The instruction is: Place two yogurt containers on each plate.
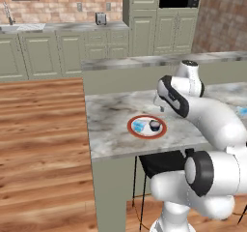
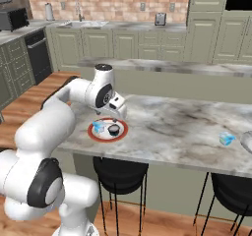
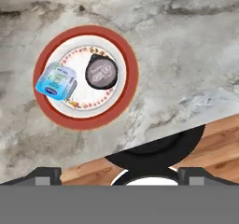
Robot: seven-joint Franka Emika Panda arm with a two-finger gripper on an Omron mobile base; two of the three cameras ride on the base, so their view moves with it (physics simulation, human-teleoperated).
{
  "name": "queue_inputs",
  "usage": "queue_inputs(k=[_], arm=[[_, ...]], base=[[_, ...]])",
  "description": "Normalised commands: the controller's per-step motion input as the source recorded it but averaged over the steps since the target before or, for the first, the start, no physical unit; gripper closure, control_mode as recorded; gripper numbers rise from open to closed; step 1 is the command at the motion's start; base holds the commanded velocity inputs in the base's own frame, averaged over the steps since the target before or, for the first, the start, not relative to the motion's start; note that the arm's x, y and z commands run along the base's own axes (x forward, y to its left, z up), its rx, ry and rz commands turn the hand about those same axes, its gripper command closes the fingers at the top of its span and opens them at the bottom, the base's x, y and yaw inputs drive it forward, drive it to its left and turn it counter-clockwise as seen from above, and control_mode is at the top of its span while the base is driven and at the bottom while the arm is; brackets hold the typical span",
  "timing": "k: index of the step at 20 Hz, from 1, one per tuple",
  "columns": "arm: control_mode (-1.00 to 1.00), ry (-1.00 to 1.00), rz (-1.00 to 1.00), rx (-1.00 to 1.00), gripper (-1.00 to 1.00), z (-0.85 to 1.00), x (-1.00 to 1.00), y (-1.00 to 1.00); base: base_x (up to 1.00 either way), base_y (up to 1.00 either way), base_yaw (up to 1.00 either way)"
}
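A white plate with a red-orange rim (image 3: 125, 48) (image 1: 131, 126) (image 2: 92, 131) lies on the marble counter near its front edge. On it rest a light-blue yogurt container (image 3: 56, 81) (image 1: 139, 126) (image 2: 99, 127) and, beside it, a dark round lidded cup (image 3: 101, 72) (image 1: 154, 125) (image 2: 114, 129). My gripper (image 3: 119, 172) (image 1: 159, 105) (image 2: 118, 114) hangs above the plate, open, with nothing between its fingers. Another light-blue yogurt container (image 2: 226, 139) (image 1: 241, 111) stands far to the right, next to the edge of a pale grey plate (image 2: 247, 141).
The marble island counter (image 2: 172, 127) has a raised ledge (image 2: 167, 67) behind it. Black stools (image 2: 120, 170) (image 3: 158, 148) stand under the front edge above a wood floor. Kitchen cabinets line the far wall.
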Motion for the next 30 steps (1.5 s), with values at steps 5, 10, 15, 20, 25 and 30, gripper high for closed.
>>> queue_inputs(k=[5,10,15,20,25,30], arm=[[1.0,-0.05,-0.03,0.01,-1.0,0.07,-0.2,-0.06],[1.0,0.0,0.0,0.0,-1.0,0.0,0.0,0.0],[1.0,0.0,0.0,0.0,-1.0,0.0,0.0,0.0],[1.0,0.0,0.0,0.0,-1.0,0.0,0.0,0.0],[1.0,0.0,0.0,0.0,-1.0,0.0,0.0,0.0],[1.0,0.0,0.0,0.0,-1.0,0.0,0.0,0.0]], base=[[-0.59,-0.41,-0.18],[-0.2,-0.85,-0.15],[0.09,-0.99,-0.05],[0.17,-1.0,0.0],[0.24,-0.94,0.0],[0.48,-0.54,0.0]])
